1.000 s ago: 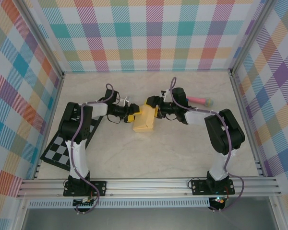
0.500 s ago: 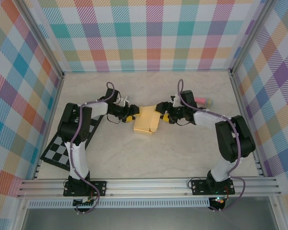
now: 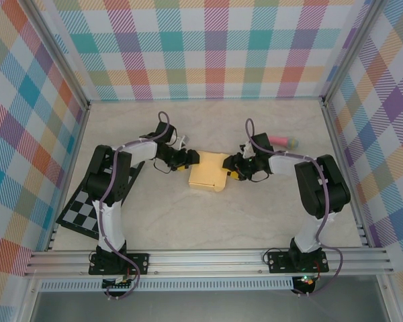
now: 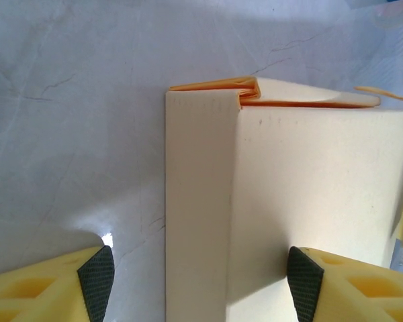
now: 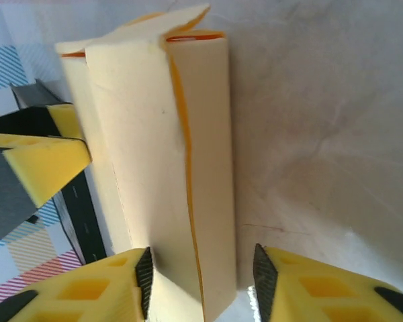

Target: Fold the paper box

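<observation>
The paper box, a pale yellow-orange folded card, lies flat in the middle of the table. My left gripper is at its left end. In the left wrist view the box has its long folded edge running up between the open jaws of the left gripper; the left pad stands off it over bare table. My right gripper is at the box's right end. There the box has a narrow side panel between the jaws of the right gripper, with a small gap at the right pad.
A pink stick with a blue end lies behind the right arm. A black-and-white checkered board lies by the left arm's base. Plaid walls close in the table on three sides. The left gripper's yellow finger shows beyond the box.
The box has gone from raised and tilted to lying flat. The right gripper has dropped to the box's right end and its jaws have narrowed. The left gripper has stayed about where it was.
</observation>
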You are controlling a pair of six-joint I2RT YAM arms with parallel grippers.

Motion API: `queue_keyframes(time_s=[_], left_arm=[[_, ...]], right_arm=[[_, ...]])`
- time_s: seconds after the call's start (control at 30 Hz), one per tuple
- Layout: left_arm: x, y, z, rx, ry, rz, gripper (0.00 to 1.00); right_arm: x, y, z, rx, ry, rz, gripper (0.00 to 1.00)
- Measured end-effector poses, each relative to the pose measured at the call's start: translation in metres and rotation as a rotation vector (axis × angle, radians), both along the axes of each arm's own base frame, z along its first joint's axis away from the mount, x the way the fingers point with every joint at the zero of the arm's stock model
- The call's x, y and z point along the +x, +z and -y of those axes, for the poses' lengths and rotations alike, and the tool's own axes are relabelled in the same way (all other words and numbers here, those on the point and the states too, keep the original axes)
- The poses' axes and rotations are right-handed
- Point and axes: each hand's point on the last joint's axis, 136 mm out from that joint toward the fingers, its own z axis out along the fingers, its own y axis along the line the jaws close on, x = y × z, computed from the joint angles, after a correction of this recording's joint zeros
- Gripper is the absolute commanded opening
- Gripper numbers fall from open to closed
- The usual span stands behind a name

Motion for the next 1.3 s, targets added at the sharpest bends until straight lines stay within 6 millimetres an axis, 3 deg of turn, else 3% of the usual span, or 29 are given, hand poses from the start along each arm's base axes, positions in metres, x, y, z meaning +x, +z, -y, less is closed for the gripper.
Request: queue_keyframes(time_s=[0.13,0.23,0.27,0.33,0.47,0.57,0.63,0.73,0.87,0.97,1.17,1.3], left_arm=[[0.000,0.003,-0.007,0.048,0.005,0.015,0.82],[0.004,0.018,-0.012,0.067,0.005,0.076,0.93],[0.006,0.028,-0.013,0.066,-0.002,0.117,1.00],[0.011,0.056,-0.013,0.048,-0.021,0.241,1.00],[0.017,0.132,-0.009,0.000,-0.101,0.586,1.00],[0.019,0.161,0.002,0.027,-0.241,0.763,1.00],[0.021,0.160,0.013,0.064,-0.340,0.829,1.00],[0.003,0.132,0.029,0.111,-0.538,0.905,1.00],[-0.025,0.091,0.031,0.142,-0.769,0.937,1.00],[-0.026,0.076,0.028,0.144,-0.873,0.960,1.00],[-0.027,0.077,0.032,0.096,-1.021,1.021,1.00],[-0.022,0.082,0.041,0.073,-1.078,1.082,1.00]], right_arm=[[0.000,-0.012,0.001,-0.022,0.013,-0.022,0.30],[-0.003,-0.021,0.002,-0.035,0.025,-0.038,0.24],[-0.004,-0.023,0.002,-0.040,0.028,-0.047,0.24],[-0.005,-0.025,0.002,-0.046,0.038,-0.051,0.23],[-0.001,-0.019,-0.001,-0.033,0.060,-0.027,0.24],[0.005,-0.014,-0.005,-0.019,0.074,-0.008,0.27],[0.006,-0.012,-0.005,-0.019,0.076,-0.008,0.29],[0.006,-0.011,-0.001,-0.034,0.065,-0.028,0.34],[0.004,-0.005,0.009,-0.053,0.047,-0.057,0.45],[0.006,0.009,0.014,-0.040,0.045,-0.050,0.53],[0.020,0.045,0.005,-0.020,0.083,0.000,0.68],[0.030,0.059,-0.016,-0.035,0.143,0.048,0.70]])
